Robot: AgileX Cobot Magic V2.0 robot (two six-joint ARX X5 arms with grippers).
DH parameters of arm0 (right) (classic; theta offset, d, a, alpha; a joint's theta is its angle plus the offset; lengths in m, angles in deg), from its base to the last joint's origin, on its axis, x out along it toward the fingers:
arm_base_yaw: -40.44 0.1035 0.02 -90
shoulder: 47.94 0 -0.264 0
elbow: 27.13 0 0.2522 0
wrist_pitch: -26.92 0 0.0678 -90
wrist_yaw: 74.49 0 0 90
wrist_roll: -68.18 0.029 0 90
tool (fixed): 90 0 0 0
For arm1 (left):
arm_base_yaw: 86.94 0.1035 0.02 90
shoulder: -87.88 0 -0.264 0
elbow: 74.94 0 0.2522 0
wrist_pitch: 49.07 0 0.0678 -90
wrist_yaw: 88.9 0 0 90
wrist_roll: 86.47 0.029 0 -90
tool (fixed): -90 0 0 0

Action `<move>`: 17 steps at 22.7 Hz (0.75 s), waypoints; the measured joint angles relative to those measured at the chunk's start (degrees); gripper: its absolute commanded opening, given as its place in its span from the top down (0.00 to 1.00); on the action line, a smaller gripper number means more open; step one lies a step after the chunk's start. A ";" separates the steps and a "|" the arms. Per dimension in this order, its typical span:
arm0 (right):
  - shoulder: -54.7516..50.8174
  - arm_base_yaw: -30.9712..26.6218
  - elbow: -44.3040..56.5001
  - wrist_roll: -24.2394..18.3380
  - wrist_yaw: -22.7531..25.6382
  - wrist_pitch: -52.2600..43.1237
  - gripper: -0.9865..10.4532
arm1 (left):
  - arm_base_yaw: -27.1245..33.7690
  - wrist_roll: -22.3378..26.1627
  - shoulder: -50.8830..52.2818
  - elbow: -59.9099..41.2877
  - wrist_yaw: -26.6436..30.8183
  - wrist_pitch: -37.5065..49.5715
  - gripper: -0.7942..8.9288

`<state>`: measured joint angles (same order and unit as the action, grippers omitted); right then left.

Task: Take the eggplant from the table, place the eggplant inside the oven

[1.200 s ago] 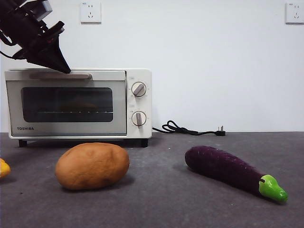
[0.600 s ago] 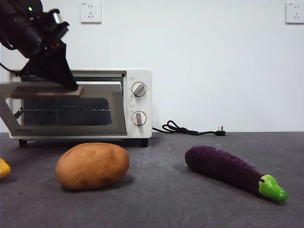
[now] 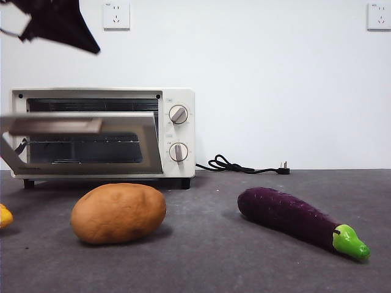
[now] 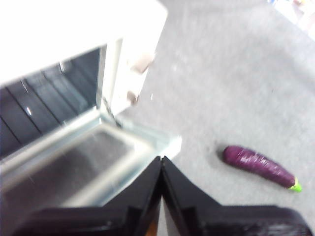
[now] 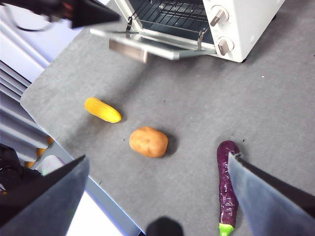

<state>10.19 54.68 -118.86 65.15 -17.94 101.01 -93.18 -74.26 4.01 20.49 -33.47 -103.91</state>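
Eggplant (image 3: 302, 221) is not in either of our claws; it lies flat on the table (image 3: 208, 262), green stem cap toward the near right, well apart from the oven (image 3: 101, 133).

Our left gripper (image 4: 162, 162) is clenched, its two black jaws pressed together with nothing between them. It hangs in the air above the oven's door (image 4: 93, 162), touching nothing; in the front view it shows as a dark tip (image 3: 85, 41) at the upper left corner, clear of the oven's top. Beneath it the door stands partly lowered, tilted outward, and the wire rack (image 5: 170, 12) shows inside the cavity.

Our right gripper (image 5: 157, 191) is spread wide and empty, high over the table, with the eggplant (image 5: 227, 189) just beside one jaw in its own view.

Outward from there, a potato (image 3: 118, 213) sits between the oven and the near edge, left of the eggplant. A yellow corn cob (image 5: 102, 109) lies further left. Behind, a black power cord (image 3: 241, 166) trails along the table by the white wall.
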 measured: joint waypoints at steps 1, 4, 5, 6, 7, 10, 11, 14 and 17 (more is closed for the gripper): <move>0.11 0.00 0.00 0.00 0.00 0.00 0.50 | 0.00 -0.42 1.55 0.00 0.02 0.00 0.92; 0.22 0.00 0.00 0.00 0.02 0.00 0.50 | 0.00 -1.49 5.84 0.00 1.60 0.66 0.92; 0.22 0.00 0.00 0.00 0.02 0.00 0.50 | 0.00 -1.73 7.21 0.00 2.73 0.98 0.92; 0.22 0.00 0.00 0.00 0.04 0.00 0.50 | 0.00 -1.77 7.96 0.00 3.45 1.07 0.92; 0.22 0.00 0.00 0.00 0.15 0.00 0.50 | 0.00 -1.81 8.76 0.00 4.24 1.20 0.92; 0.22 0.00 0.00 0.00 0.96 0.00 0.50 | 0.00 -2.43 10.95 0.00 6.01 1.31 0.92; 0.22 0.00 0.00 0.00 1.33 0.00 0.50 | 0.00 -2.64 11.72 0.00 6.40 1.31 0.92; 0.35 0.00 0.00 0.00 2.23 0.04 0.50 | 0.00 -3.28 14.14 0.00 8.11 1.31 0.92; 0.81 0.00 0.00 0.00 3.65 0.09 0.50 | 0.00 -3.48 17.05 0.00 12.11 1.31 0.92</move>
<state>10.99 54.68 -118.86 65.15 -14.29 101.10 -93.18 -77.73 21.06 20.49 -21.36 -102.60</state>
